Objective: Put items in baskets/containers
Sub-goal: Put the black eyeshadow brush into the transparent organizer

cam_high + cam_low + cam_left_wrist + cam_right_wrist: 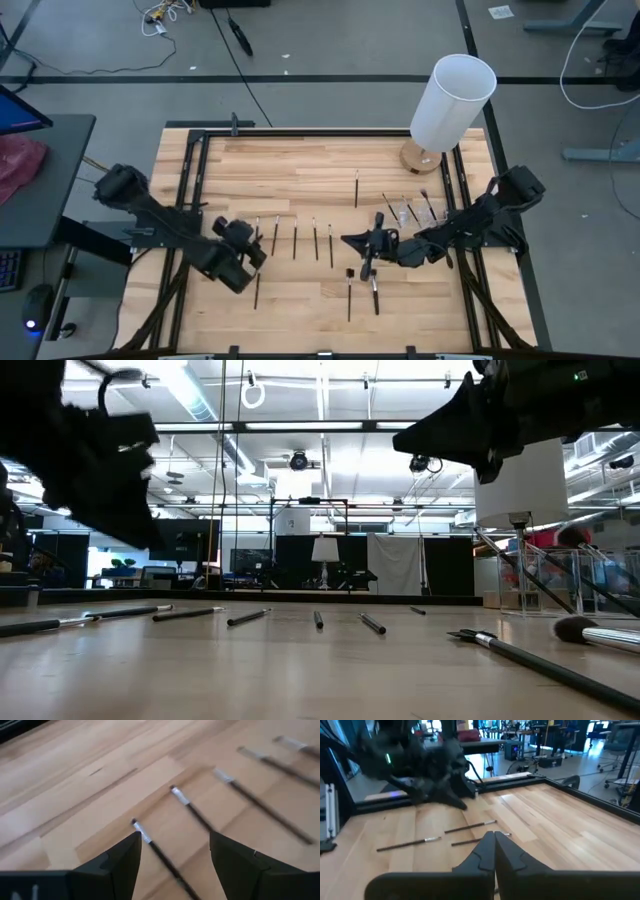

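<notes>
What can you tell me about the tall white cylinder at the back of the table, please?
The white cylinder is a plain, smooth, matte tube, open at the top and seemingly hollow. It stands upright on a round wooden base near the table's far right corner, beyond the scattered brushes. Only that base touches it; neither end effector is near. In the low view it rises at the right, partly behind the right arm.

Brushes (pixel 294 241) lie in a row across mid-desk (pixel 300 170), between both arms. Holder (pixel 408 213) sits right of them, with the cylinder (pixel 452 103) behind at the far right corner.
</notes>
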